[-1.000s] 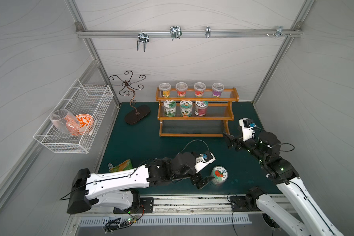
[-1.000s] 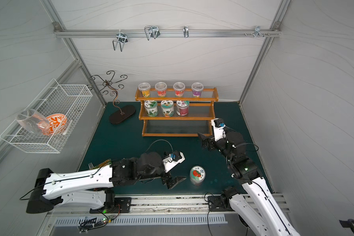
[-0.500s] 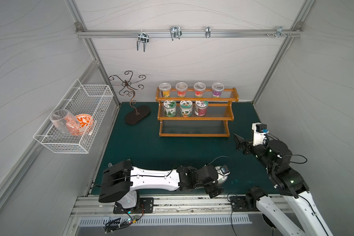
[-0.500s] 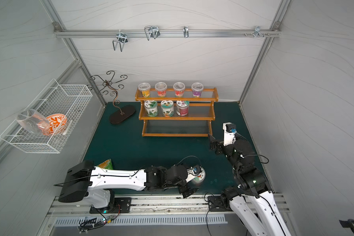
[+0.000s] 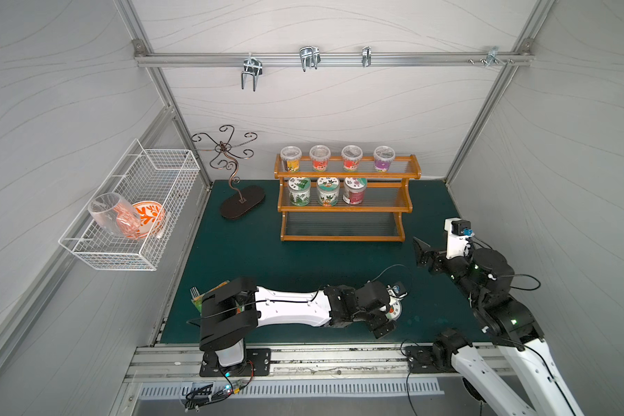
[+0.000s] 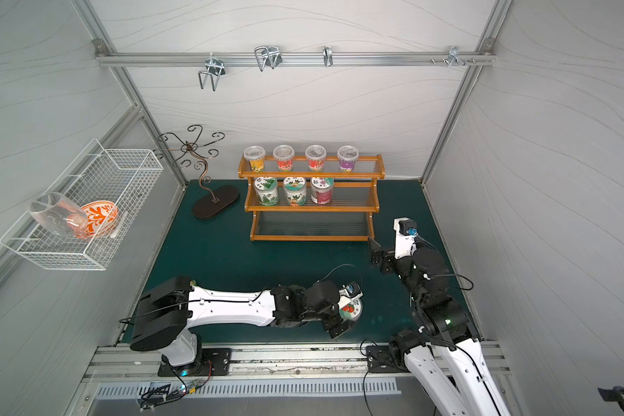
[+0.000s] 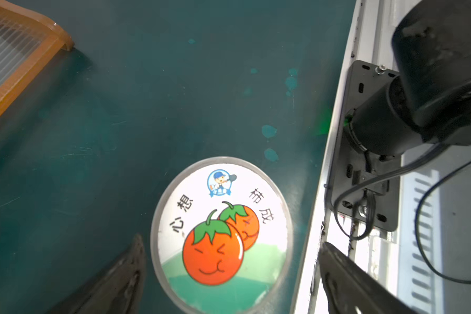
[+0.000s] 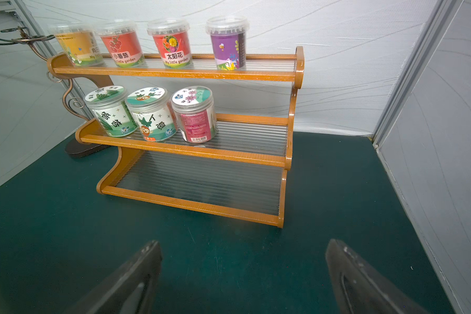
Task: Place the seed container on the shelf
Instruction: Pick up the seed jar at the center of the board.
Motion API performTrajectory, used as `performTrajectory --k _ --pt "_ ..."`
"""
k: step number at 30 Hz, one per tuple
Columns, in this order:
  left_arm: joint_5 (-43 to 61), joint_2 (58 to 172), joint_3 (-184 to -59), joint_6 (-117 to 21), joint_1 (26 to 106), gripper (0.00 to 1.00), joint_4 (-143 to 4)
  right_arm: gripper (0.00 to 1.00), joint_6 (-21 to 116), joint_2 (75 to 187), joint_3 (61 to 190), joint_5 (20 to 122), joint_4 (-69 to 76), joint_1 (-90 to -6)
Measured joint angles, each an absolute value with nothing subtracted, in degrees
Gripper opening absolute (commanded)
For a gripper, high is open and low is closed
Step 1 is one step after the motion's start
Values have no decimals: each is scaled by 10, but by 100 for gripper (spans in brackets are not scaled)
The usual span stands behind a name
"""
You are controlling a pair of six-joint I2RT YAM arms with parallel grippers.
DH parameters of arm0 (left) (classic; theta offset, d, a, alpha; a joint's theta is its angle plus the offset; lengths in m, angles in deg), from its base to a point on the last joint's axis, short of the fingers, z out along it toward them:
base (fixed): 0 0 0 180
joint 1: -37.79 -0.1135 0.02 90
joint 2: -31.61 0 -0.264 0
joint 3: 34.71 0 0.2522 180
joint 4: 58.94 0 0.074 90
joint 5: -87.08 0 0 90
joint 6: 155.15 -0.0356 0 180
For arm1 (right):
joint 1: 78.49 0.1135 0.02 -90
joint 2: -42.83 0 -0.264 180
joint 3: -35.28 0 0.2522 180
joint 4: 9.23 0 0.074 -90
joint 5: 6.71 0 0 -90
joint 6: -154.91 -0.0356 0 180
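Observation:
The seed container (image 7: 220,233), a clear jar whose white lid shows two orange tomatoes, stands upright on the green mat near the front edge, in both top views (image 5: 395,312) (image 6: 354,310). My left gripper (image 7: 233,242) is open, with one finger on each side of the jar and not touching it. The shelf (image 5: 343,237) (image 8: 193,206), a stepped orange-brown rack with ribbed clear panels, stands at the back of the mat. My right gripper (image 8: 244,244) is open and holds nothing; it hovers off the rack's right front corner (image 5: 424,252), facing it.
Several cups line the rack's top tier (image 8: 174,72) and three jars (image 8: 150,114) sit at the left of its middle tier. A scrolled metal stand (image 5: 238,205) is left of the rack. A white wire basket (image 5: 134,223) hangs on the left wall. The right arm's base (image 7: 365,149) is beside the jar.
My left arm has stretched right along the front edge and brought its open jaws around the jar. My right gripper has drawn away from the rack's corner, toward the right wall.

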State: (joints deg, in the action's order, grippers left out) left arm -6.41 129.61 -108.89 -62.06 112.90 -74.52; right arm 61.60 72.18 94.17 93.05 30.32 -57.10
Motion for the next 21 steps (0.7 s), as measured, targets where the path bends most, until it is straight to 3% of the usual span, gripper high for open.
performTrajectory --k 13,17,21 --pt "-40 1330 -1094 -631 1120 99 -714 99 619 722 941 927 303 -576" --pt "-36 1335 -1094 -633 1117 96 -711 99 619 722 939 925 303 -578" --pt "-31 1335 -1094 -634 1113 87 -710 99 619 722 938 923 303 -579"
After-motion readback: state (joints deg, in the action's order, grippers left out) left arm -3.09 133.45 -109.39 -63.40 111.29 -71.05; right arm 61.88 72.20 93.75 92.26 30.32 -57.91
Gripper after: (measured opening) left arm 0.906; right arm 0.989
